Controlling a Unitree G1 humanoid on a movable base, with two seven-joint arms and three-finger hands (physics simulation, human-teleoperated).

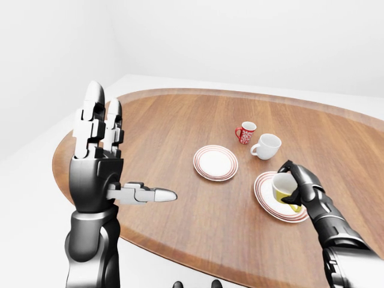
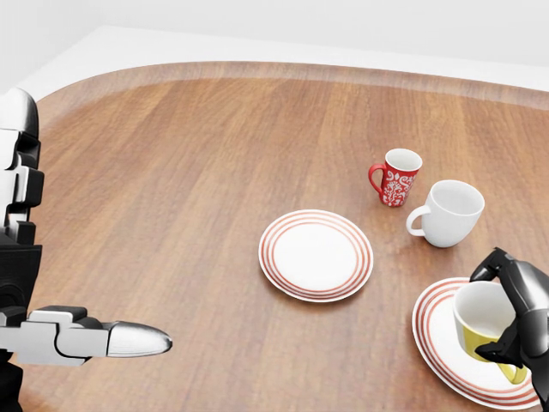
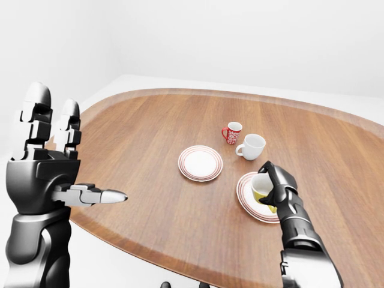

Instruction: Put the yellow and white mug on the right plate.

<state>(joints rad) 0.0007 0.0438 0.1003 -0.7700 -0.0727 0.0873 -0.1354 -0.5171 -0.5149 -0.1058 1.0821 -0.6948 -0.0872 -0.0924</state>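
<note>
The yellow and white mug is over the right plate, a white plate with red rings, at the lower right of the head view. My right hand is shut on the mug, fingers wrapped round its right side. Whether the mug rests on the plate I cannot tell. My left hand is raised at the left of the left-eye view, open, fingers up and thumb pointing right, holding nothing.
A second red-ringed plate lies mid-table. A red patterned mug and a plain white mug stand above the right plate. The round wooden table has its edge near the bottom of the eye views.
</note>
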